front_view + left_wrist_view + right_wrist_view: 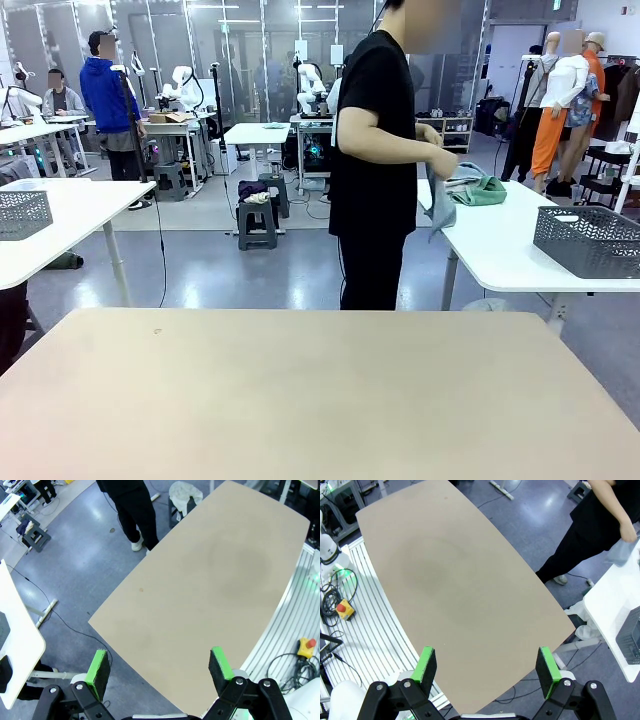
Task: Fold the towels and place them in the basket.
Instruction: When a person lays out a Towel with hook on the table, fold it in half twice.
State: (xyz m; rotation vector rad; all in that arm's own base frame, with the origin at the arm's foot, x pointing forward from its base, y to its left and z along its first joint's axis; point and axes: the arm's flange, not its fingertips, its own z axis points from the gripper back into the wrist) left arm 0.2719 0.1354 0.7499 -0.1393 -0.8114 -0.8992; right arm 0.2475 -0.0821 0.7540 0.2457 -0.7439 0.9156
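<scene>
Beige table (320,400) under left gripper (159,661) and right gripper (486,659), both wide, empty. Person's hand (441,165) holds blue-grey towel (437,205) at side table (500,255), by green towel (480,190) and basket (590,240). Likely setup; next, towels must reach the robot.

beige table (330,400) in front, glossy blue-grey floor (200,270), white table (70,215) at left, grey stool (257,225), glass partitions (240,60) behind

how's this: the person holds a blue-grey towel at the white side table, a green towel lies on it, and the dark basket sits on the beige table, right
Not quite: the dark basket sits on the white side table, not the beige table; the front view shows it. The rest stands: the person holds the blue-grey towel there and the green towel lies on it.
</scene>
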